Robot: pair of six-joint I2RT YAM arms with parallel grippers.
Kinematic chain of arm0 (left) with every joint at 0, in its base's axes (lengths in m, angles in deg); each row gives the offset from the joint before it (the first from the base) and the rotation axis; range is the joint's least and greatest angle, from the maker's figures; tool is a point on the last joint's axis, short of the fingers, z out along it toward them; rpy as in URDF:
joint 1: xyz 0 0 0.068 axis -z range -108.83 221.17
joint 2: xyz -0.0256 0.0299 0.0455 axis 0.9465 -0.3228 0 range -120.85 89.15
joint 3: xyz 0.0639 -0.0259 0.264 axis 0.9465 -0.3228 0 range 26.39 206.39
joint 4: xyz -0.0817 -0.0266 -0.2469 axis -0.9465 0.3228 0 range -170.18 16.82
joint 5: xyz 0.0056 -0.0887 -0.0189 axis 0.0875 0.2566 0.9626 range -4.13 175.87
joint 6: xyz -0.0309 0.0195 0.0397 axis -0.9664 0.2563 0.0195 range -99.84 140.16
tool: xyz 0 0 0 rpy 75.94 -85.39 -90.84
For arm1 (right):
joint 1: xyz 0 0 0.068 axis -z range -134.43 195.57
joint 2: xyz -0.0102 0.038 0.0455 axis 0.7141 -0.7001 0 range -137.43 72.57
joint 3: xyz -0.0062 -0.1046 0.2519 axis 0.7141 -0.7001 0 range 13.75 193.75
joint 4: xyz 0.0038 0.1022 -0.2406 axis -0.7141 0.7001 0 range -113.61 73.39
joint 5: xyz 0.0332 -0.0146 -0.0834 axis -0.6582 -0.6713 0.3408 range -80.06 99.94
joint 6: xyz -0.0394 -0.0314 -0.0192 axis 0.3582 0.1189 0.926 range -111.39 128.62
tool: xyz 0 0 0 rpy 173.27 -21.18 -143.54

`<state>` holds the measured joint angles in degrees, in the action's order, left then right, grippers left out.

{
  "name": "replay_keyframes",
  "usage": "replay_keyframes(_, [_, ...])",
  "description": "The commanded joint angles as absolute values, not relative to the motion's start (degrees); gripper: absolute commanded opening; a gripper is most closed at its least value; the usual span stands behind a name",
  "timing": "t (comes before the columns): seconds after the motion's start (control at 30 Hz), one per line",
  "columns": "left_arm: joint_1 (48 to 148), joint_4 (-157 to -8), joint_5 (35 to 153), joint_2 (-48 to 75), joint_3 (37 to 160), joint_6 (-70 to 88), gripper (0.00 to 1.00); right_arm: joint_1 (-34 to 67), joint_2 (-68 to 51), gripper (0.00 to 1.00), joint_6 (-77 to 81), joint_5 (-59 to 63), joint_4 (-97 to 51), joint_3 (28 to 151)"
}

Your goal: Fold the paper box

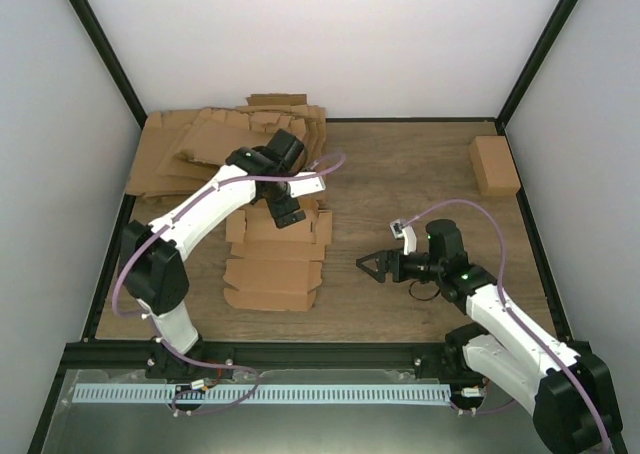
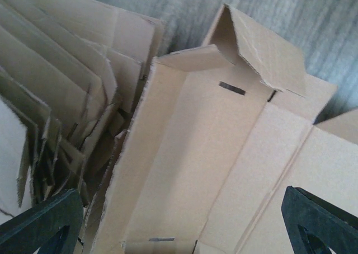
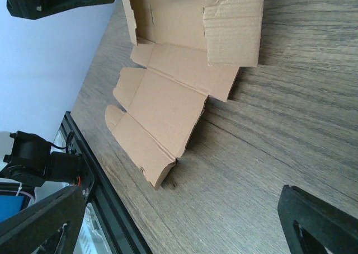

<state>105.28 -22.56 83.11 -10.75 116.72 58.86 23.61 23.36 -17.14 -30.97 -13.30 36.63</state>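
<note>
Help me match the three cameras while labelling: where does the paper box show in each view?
Top external: the paper box lies left of centre.
Left wrist: it fills the middle and right, one flap raised.
Right wrist: upper centre, reaching the top edge.
Shared landmark: the wooden table under it, in all three.

Plain brown is shown by the paper box [image 1: 272,274], the heap of sheets [image 1: 180,154] at the far left corner and the block [image 1: 494,164] at the far right corner. The surface [image 1: 400,174] is patterned with grey-brown wood grain. The left pincer [image 1: 288,215] and right pincer [image 1: 366,265] are coloured black.
</note>
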Motion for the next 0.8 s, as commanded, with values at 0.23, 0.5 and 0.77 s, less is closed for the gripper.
replay_keyframes(0.23, [102.99, -19.74, 85.79, -14.73, 120.74, 67.24, 0.96, 23.07, 22.61, 0.97, -16.59, -31.46, -12.88, 39.25])
replay_keyframes(0.5, [102.98, -19.26, 81.82, -19.06, 120.67, 69.46, 0.88, 23.07, 21.63, 0.98, -16.25, -31.44, -12.98, 39.34])
replay_keyframes(0.77, [102.90, -21.00, 78.80, -21.00, 120.74, 69.74, 0.87, 23.06, 20.36, 0.98, -16.10, -31.42, -13.57, 39.67])
